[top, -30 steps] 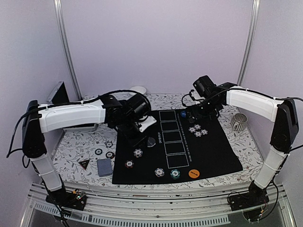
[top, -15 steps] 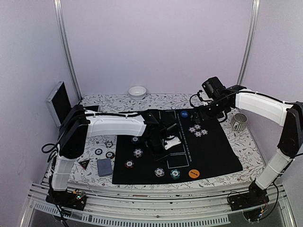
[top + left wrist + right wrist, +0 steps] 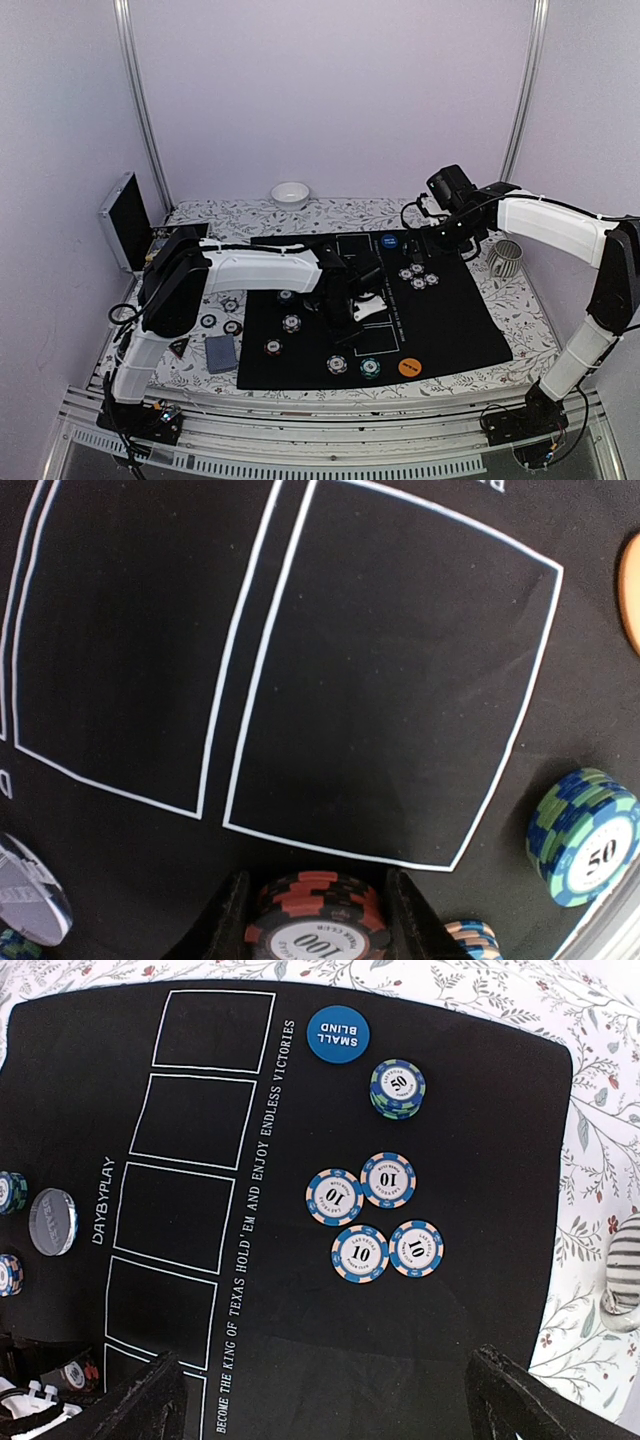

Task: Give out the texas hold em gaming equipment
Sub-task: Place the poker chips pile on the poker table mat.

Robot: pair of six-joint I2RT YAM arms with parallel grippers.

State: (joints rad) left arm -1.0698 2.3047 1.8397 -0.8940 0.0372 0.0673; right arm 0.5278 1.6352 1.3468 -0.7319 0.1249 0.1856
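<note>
Left wrist shows fingers [image 3: 226, 927] clamping 100-marked chips [image 3: 318, 927], hidden overhead.

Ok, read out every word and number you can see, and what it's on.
"SMALL BLIND": blue button disc
"50": green-blue chips
"10": four blue-white chips
"DAYBYPLAY": black mat
"BECOME THE KING OF TEXAS HOLD'EM AND ENJOY ENDLESS VICTORIES": mat too
"100": black-red chips
Grey disc: blurred.

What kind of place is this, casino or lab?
Likely a robot lab test booth, not a casino: plain lilac panel walls, silver aluminium frame posts, and a black Texas hold'em mat with blue-and-white striped poker chips staged on it.
</note>
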